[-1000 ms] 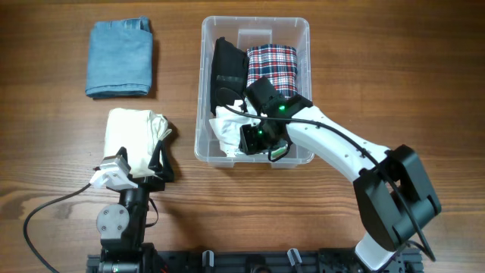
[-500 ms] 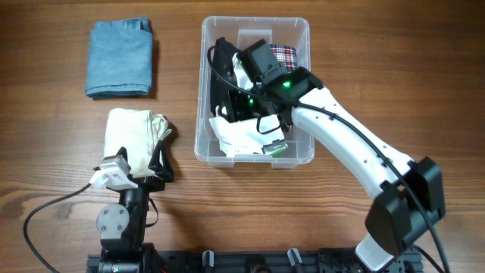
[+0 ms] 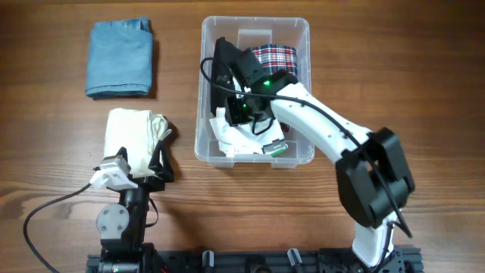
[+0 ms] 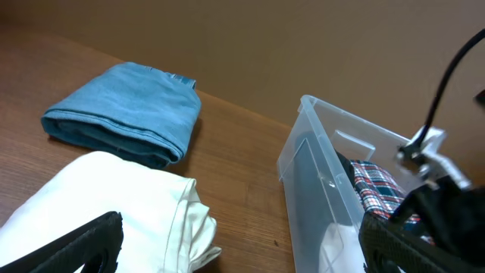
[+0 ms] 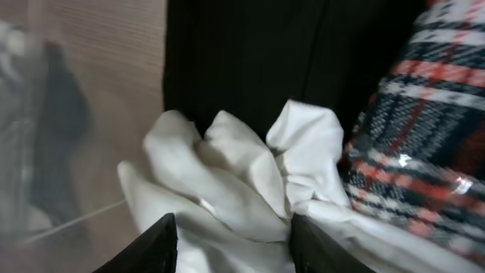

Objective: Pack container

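My right hand (image 5: 233, 231) straddled the crumpled white cloth (image 5: 227, 167), half spread; I could not tell if it gripped. Around it the container (image 3: 203, 91) ran six to twelve o'clock on the desk (image 3: 61, 136); my left hand (image 4: 241, 227) hung released, well apart at eight o'clock

A folded blue cloth (image 3: 120, 58) lies flat on the wooden table (image 3: 45, 136); near it, but apart, sits a folded cream cloth (image 3: 132, 140). A plaid cloth (image 5: 424, 152) lies beside a black cloth (image 5: 250, 53); a crumpled white cloth (image 5: 227, 174) rests against both.
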Controlling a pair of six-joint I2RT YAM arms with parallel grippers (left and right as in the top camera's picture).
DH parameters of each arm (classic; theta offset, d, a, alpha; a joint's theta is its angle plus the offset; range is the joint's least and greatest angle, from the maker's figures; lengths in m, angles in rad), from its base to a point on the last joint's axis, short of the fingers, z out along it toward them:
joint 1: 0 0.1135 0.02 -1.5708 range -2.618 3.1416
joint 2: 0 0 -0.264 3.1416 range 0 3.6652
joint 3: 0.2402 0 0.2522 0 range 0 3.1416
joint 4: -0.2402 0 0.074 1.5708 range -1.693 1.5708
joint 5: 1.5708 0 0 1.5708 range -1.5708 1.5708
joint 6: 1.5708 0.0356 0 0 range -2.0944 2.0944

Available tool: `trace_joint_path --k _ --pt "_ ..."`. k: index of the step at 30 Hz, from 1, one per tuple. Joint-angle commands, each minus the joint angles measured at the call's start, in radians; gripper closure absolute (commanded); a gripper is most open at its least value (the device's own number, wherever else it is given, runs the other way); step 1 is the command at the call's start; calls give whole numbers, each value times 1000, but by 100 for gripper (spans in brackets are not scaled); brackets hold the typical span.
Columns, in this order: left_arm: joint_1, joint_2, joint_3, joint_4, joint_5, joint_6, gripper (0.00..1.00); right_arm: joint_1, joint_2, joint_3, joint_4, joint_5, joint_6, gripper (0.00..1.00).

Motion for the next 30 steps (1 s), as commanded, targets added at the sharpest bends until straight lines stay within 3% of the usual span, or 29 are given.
trace_joint_path --k 1,6,10,14,18,30 --pt "6 -2 -6 -3 11 20 0 -3 24 -13 6 23 -4 51" --pt "6 -2 -6 -3 11 20 0 -6 -34 36 -23 36 -4 48" --pt "6 -2 -6 -3 11 20 0 -16 -147 120 -130 154 10 44" --pt "6 -2 -6 -3 11 20 0 -19 -222 126 -198 244 26 36" --pt "6 -2 -6 -3 11 20 0 -19 -218 108 -256 245 36 35" --pt "6 -2 -6 -3 11 20 0 -19 -129 -136 -80 241 48 34"
